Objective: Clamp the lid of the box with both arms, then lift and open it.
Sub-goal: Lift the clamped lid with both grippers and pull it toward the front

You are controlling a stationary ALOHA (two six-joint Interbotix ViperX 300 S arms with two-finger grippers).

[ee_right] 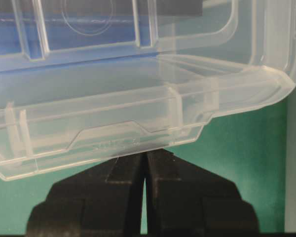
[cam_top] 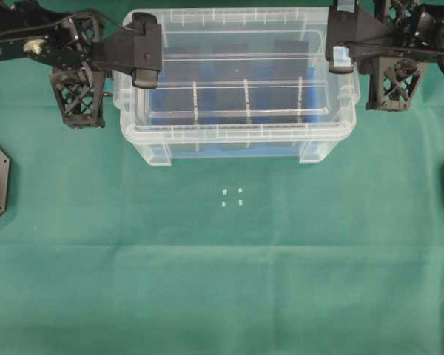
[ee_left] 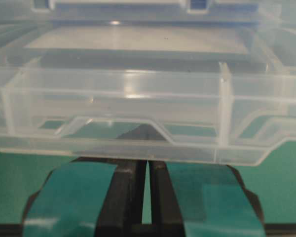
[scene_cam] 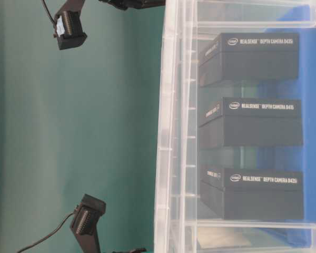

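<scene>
The clear storage box sits near the far edge of the green cloth-covered bench, holding three black RealSense camera cartons upright on its blue floor. The lid lies over the box opening. The left gripper, teal-taped, is closed and empty just under the rim at the lid's left end; the right gripper is likewise closed and empty under the right-end rim. The lid is not clamped. Whether the lid has started rising, I cannot tell; lifting clear and opening appear to remain.
</scene>
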